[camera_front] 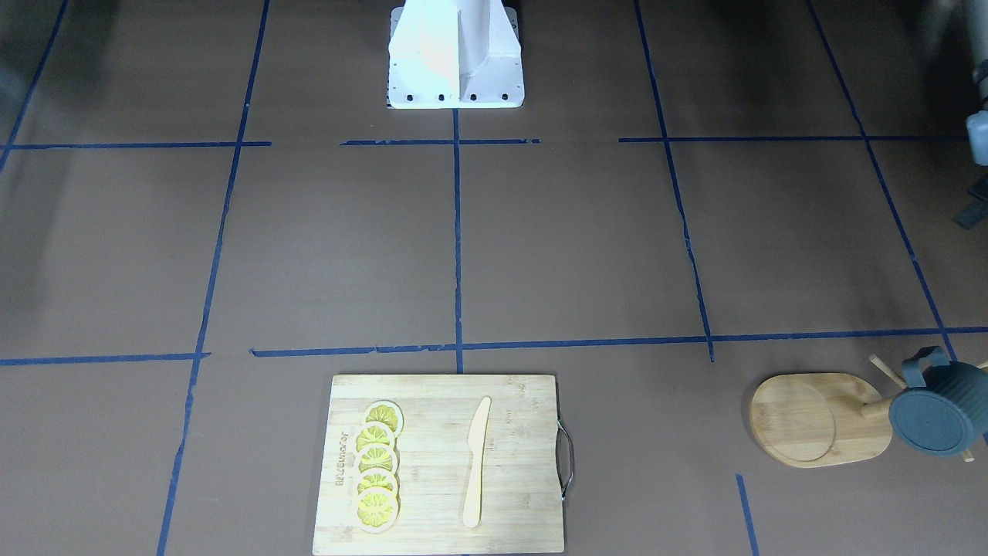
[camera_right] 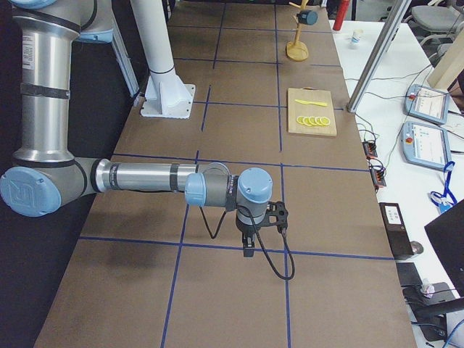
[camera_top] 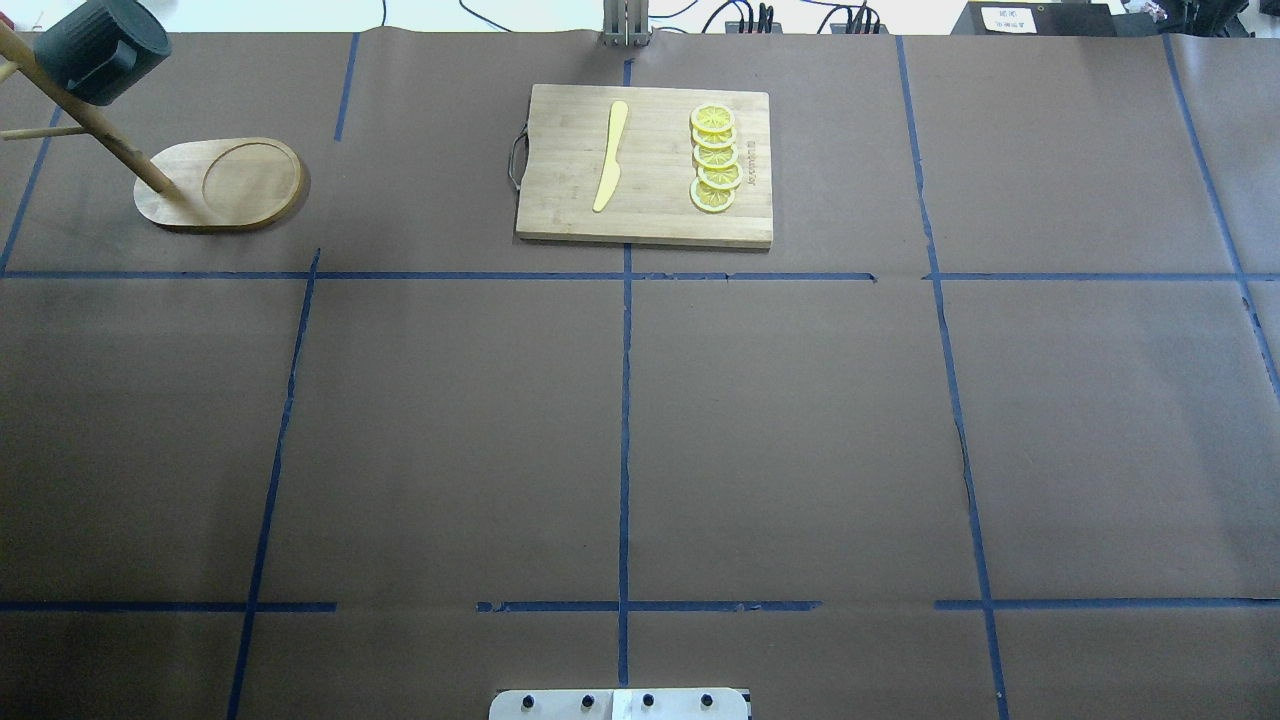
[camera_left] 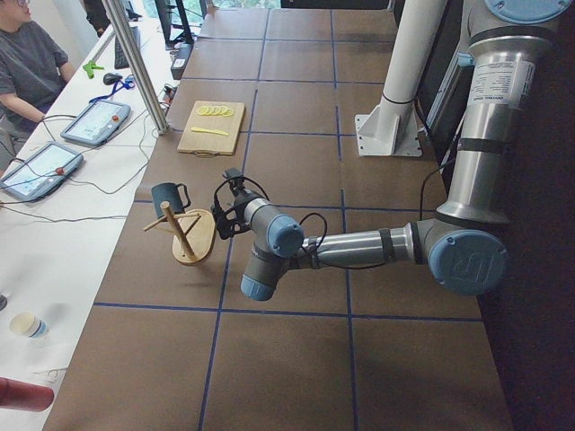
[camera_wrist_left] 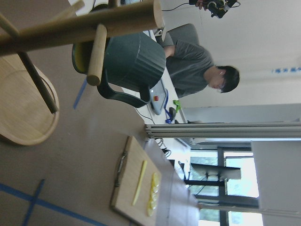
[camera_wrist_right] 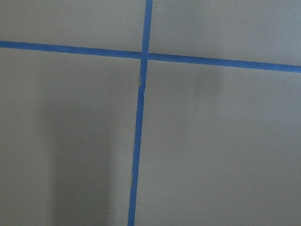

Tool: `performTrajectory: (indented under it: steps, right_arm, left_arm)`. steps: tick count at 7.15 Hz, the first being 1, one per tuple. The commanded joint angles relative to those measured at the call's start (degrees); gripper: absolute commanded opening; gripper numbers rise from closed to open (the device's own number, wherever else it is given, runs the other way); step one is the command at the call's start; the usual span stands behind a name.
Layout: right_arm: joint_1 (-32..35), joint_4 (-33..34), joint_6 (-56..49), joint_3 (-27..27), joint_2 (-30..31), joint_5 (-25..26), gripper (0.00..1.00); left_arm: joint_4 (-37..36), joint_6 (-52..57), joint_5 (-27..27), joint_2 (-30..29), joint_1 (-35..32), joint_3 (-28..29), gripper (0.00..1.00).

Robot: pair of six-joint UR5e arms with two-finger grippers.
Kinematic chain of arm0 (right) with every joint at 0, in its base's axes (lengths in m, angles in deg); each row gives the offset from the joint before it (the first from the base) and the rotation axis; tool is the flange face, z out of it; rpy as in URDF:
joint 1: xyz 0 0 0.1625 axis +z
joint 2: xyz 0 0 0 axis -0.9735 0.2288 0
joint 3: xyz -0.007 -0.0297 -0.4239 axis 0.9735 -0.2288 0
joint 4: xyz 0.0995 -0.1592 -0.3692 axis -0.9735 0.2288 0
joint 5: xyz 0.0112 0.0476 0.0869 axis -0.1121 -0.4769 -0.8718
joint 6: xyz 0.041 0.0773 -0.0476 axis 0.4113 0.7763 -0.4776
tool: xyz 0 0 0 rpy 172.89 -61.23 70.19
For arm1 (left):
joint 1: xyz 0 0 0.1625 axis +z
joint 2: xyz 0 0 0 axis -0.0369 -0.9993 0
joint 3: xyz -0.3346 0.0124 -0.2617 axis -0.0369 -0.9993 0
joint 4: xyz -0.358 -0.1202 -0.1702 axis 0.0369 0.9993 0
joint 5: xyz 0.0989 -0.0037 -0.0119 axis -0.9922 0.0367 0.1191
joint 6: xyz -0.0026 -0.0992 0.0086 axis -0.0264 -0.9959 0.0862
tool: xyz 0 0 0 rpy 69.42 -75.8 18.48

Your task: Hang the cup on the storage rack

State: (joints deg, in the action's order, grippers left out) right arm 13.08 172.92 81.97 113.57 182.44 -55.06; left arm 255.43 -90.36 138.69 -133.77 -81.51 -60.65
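Note:
The dark blue-grey cup (camera_front: 938,417) sits with its open mouth over a peg of the bamboo storage rack (camera_front: 803,421), at the table's far left corner in the overhead view, cup (camera_top: 100,50) and rack (camera_top: 225,185). The left wrist view shows no peg through the handle of the cup (camera_wrist_left: 134,61). My left gripper (camera_left: 223,202) shows in the exterior left view and at the right edge of the front view, a short way from the cup (camera_left: 166,195) and apart from it; I cannot tell if it is open. My right gripper (camera_right: 262,235) hovers low over bare table; its state is unclear too.
A rectangular cutting board (camera_top: 560,215) with lemon slices (camera_top: 715,160) and a wooden knife (camera_top: 610,155) lies at the far middle. The robot's white base (camera_front: 455,58) stands at the near edge. A person (camera_left: 31,58) sits at a side desk beyond the rack.

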Motion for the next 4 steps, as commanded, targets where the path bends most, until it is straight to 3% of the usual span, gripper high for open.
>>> performTrajectory:
  steps: [1,2,4]
  right_arm:
    - [0.1,0.0,-0.1,0.0,0.0,0.1,1.00]
    - [0.1,0.0,-0.1,0.0,0.0,0.1,1.00]
    - [0.1,0.0,0.0,0.1,0.0,0.1,1.00]
  left_arm:
    - [-11.9,30.1,4.3,0.1,-3.8,0.2,1.00]
    - [-15.6,39.1,3.6,0.1,-4.4,0.3,1.00]
    - [-25.1,60.9,-5.6,0.1,-4.3,-0.1,1.00]
